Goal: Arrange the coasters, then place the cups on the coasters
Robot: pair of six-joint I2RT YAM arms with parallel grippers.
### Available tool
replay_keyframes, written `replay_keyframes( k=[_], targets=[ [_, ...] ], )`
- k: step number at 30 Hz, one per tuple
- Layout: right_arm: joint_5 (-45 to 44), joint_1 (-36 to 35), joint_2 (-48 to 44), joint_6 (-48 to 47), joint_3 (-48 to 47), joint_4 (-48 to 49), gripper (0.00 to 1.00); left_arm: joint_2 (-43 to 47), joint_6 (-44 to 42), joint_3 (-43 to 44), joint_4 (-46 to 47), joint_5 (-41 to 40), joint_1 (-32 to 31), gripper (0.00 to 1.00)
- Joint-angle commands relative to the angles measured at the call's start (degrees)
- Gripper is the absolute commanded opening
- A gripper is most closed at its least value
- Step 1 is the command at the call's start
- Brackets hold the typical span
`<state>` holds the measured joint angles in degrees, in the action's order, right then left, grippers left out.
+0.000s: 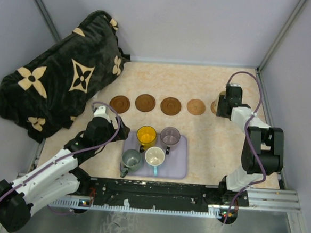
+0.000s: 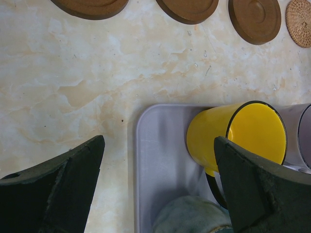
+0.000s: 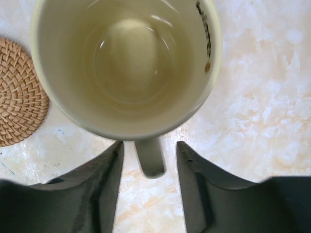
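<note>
Right gripper (image 3: 149, 145) is seen with its fingers parted, one on each side of the handle (image 3: 150, 160) of the beige mug (image 3: 126, 63). A sliver of tabletop shows on both sides, so nothing is clamped at this instant. That mug is stood upright at the right end of the row, just beside the woven tan coaster (image 3: 19, 97). Whether a fifth coaster is hidden beneath it cannot be told.

Left gripper (image 2: 159, 143) is held wide apart above the far-left corner of the lavender tray (image 2: 160, 194), with the yellow mug (image 2: 238, 138) just beside its right finger. Three dark coasters (image 1: 145, 102) are laid bare in the row beyond. The grey-green mug (image 1: 131, 158), cream mug (image 1: 155, 156) and purple mug (image 1: 170, 134) are packed on the tray with the yellow one, close enough that some appear to touch.

These mugs are judged to be glazed ceramic: stiff, weighty for their size, slick under the pads, and liable to chip if knocked together. A handle gives a narrow, sure hold, though a swing is to be expected. A pinch over the rim and wall is likely steadier, taken on whichever side is free of neighbours.
</note>
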<state>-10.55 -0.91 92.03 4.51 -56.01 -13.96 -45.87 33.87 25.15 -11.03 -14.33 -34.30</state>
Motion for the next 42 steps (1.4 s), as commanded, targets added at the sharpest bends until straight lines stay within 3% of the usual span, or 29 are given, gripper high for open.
replay_keyframes(
  k=[1, 5, 12, 30, 42],
  targets=[
    [-2.15, 0.64, -0.1, 0.3, -2.83, 3.29, 0.53, -0.12, 0.05, -0.35, 1.3, 0.29, -0.15, 1.0],
    [-2.37, 0.64, -0.22, 0.6, -2.76, 3.41, 0.59, -0.06, 0.14, -0.51, 1.14, 0.35, -0.15, 1.0],
    [-1.85, 0.67, -0.76, 0.98, -2.52, 3.2, 0.6, 0.22, 0.17, -0.69, 1.09, 0.03, -0.15, 1.0],
    [3.84, 0.39, -5.25, 3.53, 1.7, 3.92, 0.51, 0.36, 0.85, -1.02, 1.28, 0.54, -0.15, 1.0],
    [2.12, -1.1, -5.26, 3.65, 2.63, 3.74, 0.5, 1.25, 1.11, -1.25, 0.7, 0.29, -0.15, 1.0]
  ],
)
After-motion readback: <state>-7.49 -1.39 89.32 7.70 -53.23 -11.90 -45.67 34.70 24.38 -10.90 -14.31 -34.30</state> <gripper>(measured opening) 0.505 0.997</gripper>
